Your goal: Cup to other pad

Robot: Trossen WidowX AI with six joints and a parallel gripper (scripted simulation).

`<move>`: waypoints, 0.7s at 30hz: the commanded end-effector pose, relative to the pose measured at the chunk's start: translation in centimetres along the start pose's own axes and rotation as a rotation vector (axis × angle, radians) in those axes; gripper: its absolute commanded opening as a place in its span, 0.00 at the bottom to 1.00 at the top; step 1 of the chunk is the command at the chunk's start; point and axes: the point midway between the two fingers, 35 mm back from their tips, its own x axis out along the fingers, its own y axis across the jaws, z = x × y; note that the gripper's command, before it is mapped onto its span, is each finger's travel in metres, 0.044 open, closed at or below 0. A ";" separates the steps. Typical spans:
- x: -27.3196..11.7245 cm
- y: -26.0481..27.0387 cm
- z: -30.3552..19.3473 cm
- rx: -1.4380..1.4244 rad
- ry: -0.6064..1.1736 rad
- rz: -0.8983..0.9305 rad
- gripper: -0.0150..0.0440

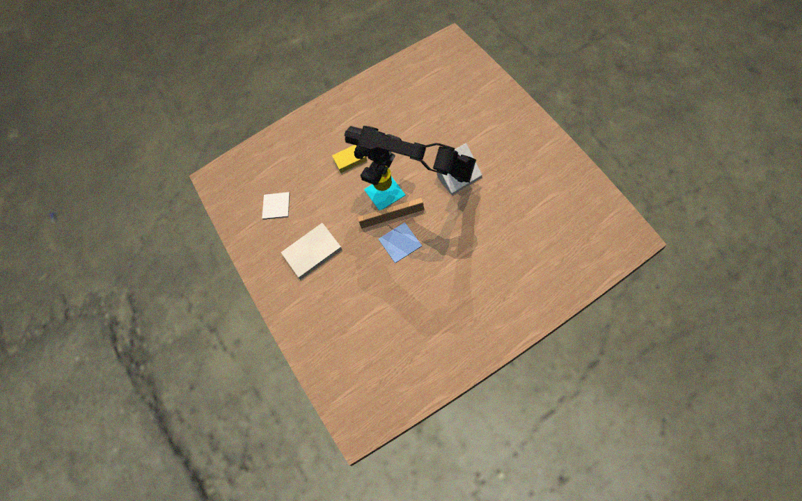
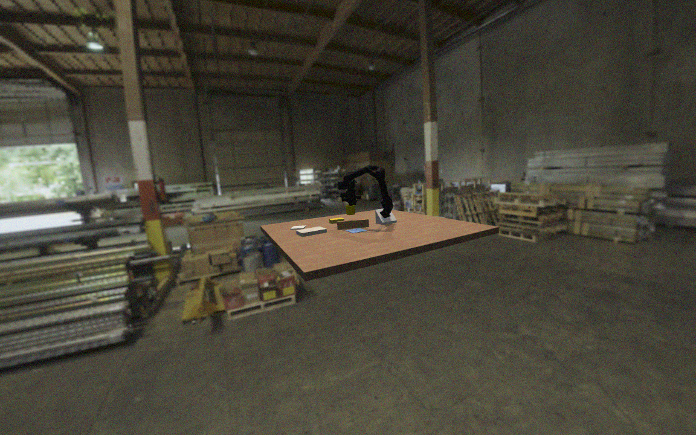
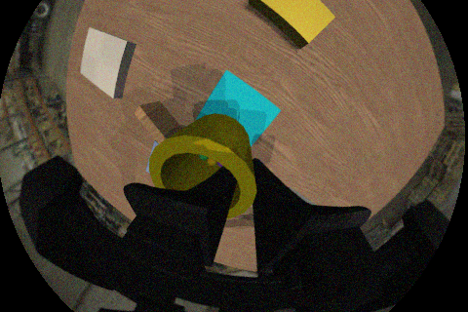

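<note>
My gripper (image 1: pixel 382 175) (image 2: pixel 350 203) (image 3: pixel 246 162) is shut on the wall of the yellow cup (image 1: pixel 383 182) (image 2: pixel 350 209) (image 3: pixel 226 129). The cup is in the air, roughly upright, above or close over the cyan pad (image 1: pixel 385 201) (image 3: pixel 265 107). In the wrist view a few coloured marbles (image 3: pixel 211 160) show inside the cup; a finger and the rim hide the rest. The blue pad (image 1: pixel 399 244) (image 2: pixel 356 230) lies on the other side of the wooden barrier (image 1: pixel 391 214) (image 2: pixel 353 224) (image 3: pixel 161 118) and bears nothing. The cyan pad is hidden in the exterior view.
A yellow block (image 1: pixel 347 159) (image 2: pixel 336 220) (image 3: pixel 292 5) lies behind the cyan pad. A large cream block (image 1: pixel 311 250) (image 2: pixel 312 231) (image 3: pixel 103 60) and a thin cream tile (image 1: pixel 276 205) (image 2: pixel 298 227) lie to the left. A grey wedge (image 1: pixel 454 184) (image 2: pixel 380 217) sits by the arm's base.
</note>
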 end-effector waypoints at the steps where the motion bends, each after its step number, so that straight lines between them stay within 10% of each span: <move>1: -0.1 -0.9 0.9 -0.009 -0.008 -0.003 0.25; 21: 2.0 -1.0 1.1 -0.009 -0.008 -0.002 0.25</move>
